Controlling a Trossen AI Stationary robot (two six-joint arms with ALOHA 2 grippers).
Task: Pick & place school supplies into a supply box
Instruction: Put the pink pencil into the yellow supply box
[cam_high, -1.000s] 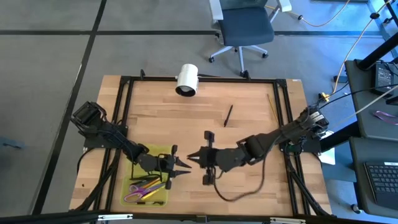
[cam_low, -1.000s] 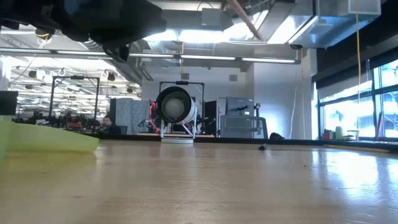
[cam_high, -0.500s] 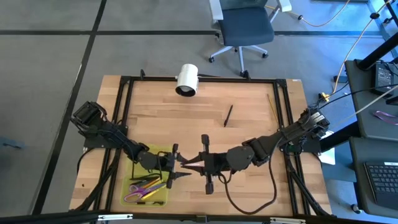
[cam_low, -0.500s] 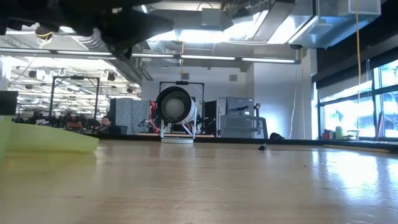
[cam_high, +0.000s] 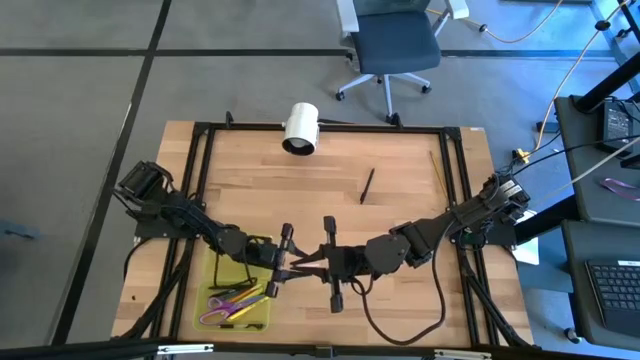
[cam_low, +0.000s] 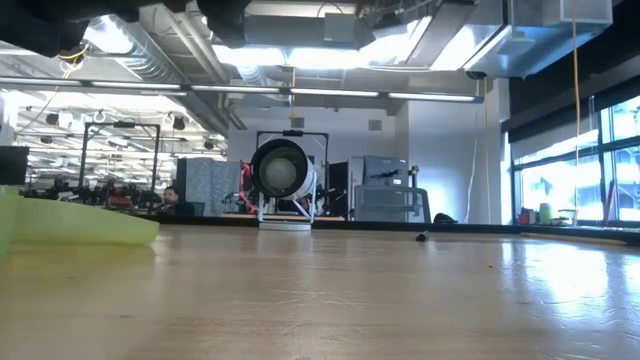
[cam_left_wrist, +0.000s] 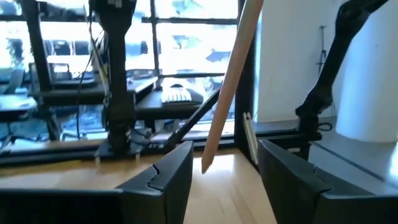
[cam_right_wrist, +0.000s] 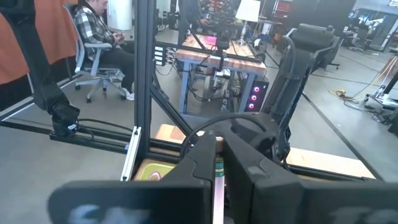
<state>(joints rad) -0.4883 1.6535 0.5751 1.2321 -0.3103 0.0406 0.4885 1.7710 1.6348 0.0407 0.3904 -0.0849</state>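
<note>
Left wrist view: my left gripper (cam_left_wrist: 222, 171) spread around pencil (cam_left_wrist: 229, 87), right gripper (cam_right_wrist: 217, 163) clamps it; I centre, then pinch

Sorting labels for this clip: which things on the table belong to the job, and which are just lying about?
Job: supply box with pens and scissors inside; tan pencil between left gripper and right gripper; black pen; thin pencil.
Lying about: white cylinder.

Even overhead light; ceiling strips flare in low view, sheen on counter (cam_low: 540, 270); left wrist backlit, fingers (cam_left_wrist: 168, 177) blurred.
</note>
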